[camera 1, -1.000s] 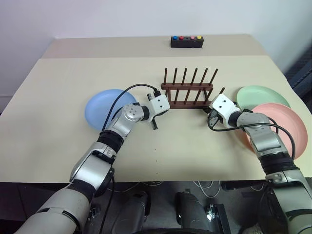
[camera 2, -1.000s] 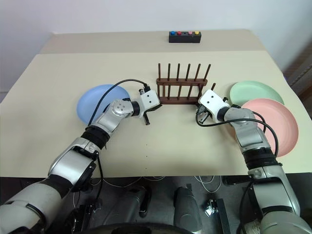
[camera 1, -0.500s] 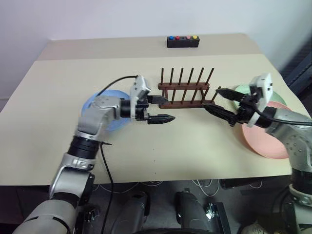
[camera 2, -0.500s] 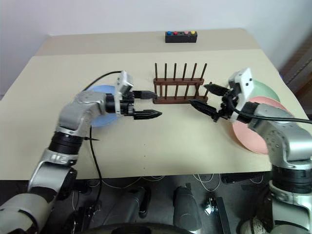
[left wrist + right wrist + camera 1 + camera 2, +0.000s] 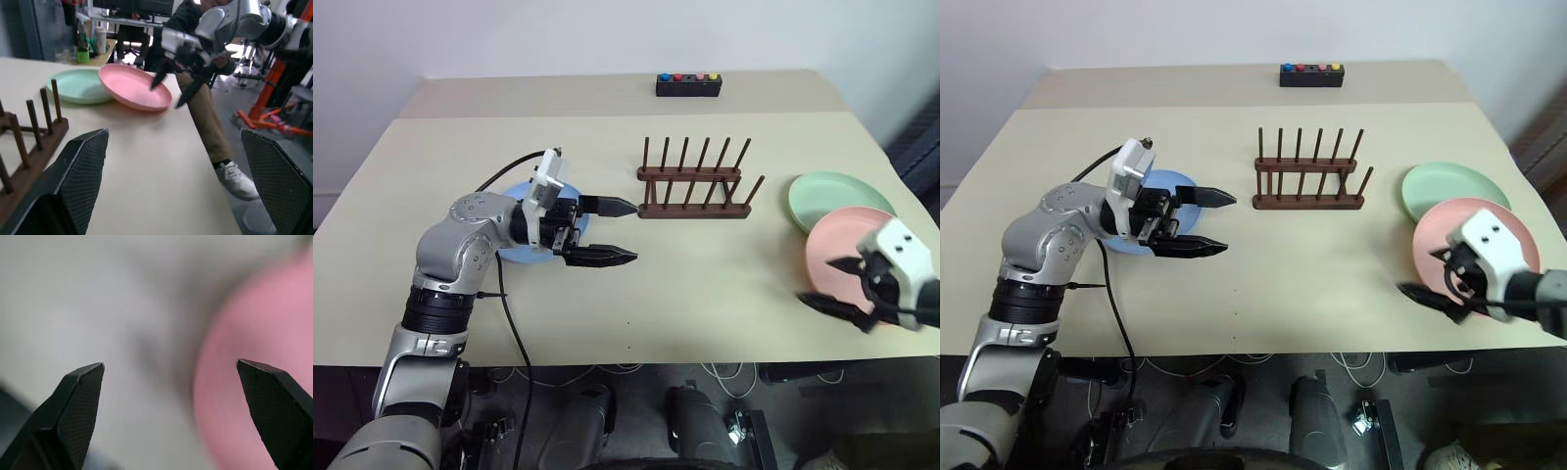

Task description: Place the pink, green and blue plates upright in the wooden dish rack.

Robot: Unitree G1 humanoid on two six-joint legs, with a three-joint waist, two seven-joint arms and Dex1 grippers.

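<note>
The blue plate (image 5: 1181,185) lies flat at the table's left, largely covered by my left arm. My left gripper (image 5: 625,232) hovers open and empty just right of it, pointing toward the wooden dish rack (image 5: 695,192), which stands with nothing in it at the table's centre. At the right, the pink plate (image 5: 847,245) overlaps the near edge of the green plate (image 5: 837,194). My right gripper (image 5: 822,282) is open and empty over the pink plate's near-left rim. The left wrist view shows the pink plate (image 5: 134,88), green plate (image 5: 78,85), rack (image 5: 29,127) and right gripper (image 5: 178,78).
A black box with coloured buttons (image 5: 688,84) sits at the far edge of the table. The pink plate lies close to the table's front right edge (image 5: 773,352). A person's trouser leg and white shoe (image 5: 234,178) show beside the table's right side.
Both grippers went from shut to open. My left gripper drew back from the rack toward the blue plate. My right gripper swung back and to the right, to the pink plate's near rim.
</note>
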